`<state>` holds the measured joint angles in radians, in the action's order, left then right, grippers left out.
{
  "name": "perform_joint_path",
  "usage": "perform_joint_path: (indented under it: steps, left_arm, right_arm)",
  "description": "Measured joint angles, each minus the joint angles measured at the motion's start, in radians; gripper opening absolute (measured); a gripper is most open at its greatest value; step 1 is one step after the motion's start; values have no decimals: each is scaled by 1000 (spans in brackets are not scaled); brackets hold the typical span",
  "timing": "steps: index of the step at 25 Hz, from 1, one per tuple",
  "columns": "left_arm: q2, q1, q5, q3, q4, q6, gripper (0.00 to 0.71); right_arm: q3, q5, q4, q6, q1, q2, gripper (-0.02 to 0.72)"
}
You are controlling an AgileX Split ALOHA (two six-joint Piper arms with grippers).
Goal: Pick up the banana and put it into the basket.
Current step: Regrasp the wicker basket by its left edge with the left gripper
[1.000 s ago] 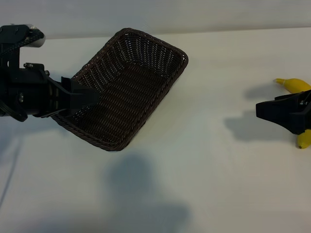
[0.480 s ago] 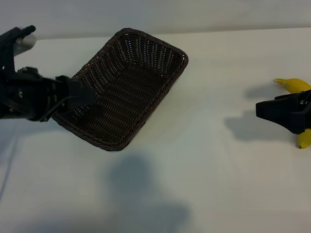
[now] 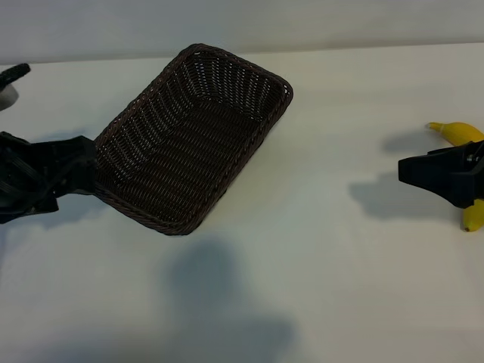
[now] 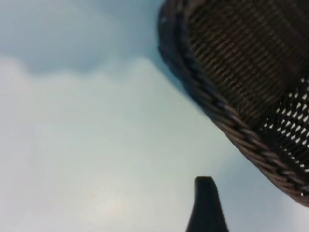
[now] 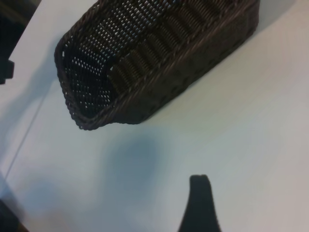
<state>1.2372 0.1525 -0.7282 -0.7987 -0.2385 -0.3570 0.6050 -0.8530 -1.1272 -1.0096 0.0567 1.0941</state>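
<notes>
Banana (image 3: 458,133) lies untouched at far right, well apart from empty basket (image 3: 193,136). Right gripper (image 3: 423,175) is unclenched over it; left gripper (image 3: 79,170), released, sits beside basket. Pickup and placement remain.

There are no words, numbers, labels or signs to read on anything in these pictures at all.

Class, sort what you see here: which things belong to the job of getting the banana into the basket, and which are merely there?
Belong to the job:
banana
basket
right gripper, beside the banana
left gripper, at the basket's rim

Merely there:
white table
No other loose items show.
</notes>
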Motion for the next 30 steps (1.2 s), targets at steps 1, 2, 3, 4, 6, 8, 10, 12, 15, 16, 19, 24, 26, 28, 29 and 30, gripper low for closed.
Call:
perform_joint_path:
  steps: [1, 2, 3, 4, 6, 8, 10, 12, 15, 16, 19, 24, 26, 28, 29, 30]
  left_arm:
    - [0, 0, -2, 0, 2, -27, 538]
    - [0, 0, -7, 0, 3, -49, 538]
    - [0, 0, -16, 0, 3, -76, 538]
    - [0, 0, -24, 0, 4, -101, 538]
    - [0, 0, -31, 0, 4, -146, 538]
    - [7, 0, -31, -1, 5, -200, 538]
    - [34, 0, -29, -3, 5, -241, 538]
    - [73, 0, -27, -4, -2, -273, 538]
    - [132, 0, -7, -4, -43, -290, 538]
    - [147, 0, 3, -4, -58, -292, 538]
    - [173, 0, 25, -4, -81, -304, 538]
    - [184, 0, 55, -4, -81, -330, 538]
    - [199, 0, 64, -4, -82, -348, 538]
    - [221, 0, 65, -4, -82, -369, 538]
    - [231, 0, 67, -4, -82, -379, 538]
    - [238, 0, 70, -4, -83, -386, 538]
  right_arm:
    - [0, 0, 0, 0, 0, 0, 559]
    - [0, 0, 0, 0, 0, 0, 559]
    - [0, 0, 0, 0, 0, 0, 559]
    - [0, 0, 0, 0, 0, 0, 559]
    - [0, 0, 0, 0, 0, 0, 559]
    - [0, 0, 0, 0, 0, 0, 559]
    - [0, 0, 0, 0, 0, 0, 559]
    - [0, 0, 0, 0, 0, 0, 559]
    - [0, 0, 0, 2, 0, 0, 559]
    - [0, 0, 0, 2, 0, 0, 559]
    - [0, 0, 0, 2, 0, 0, 559]
    - [0, 0, 0, 2, 0, 0, 559]
    - [0, 0, 0, 2, 0, 0, 559]
    - [0, 0, 0, 2, 0, 0, 559]
    - [0, 0, 0, 2, 0, 0, 559]
    - [0, 0, 0, 2, 0, 0, 559]
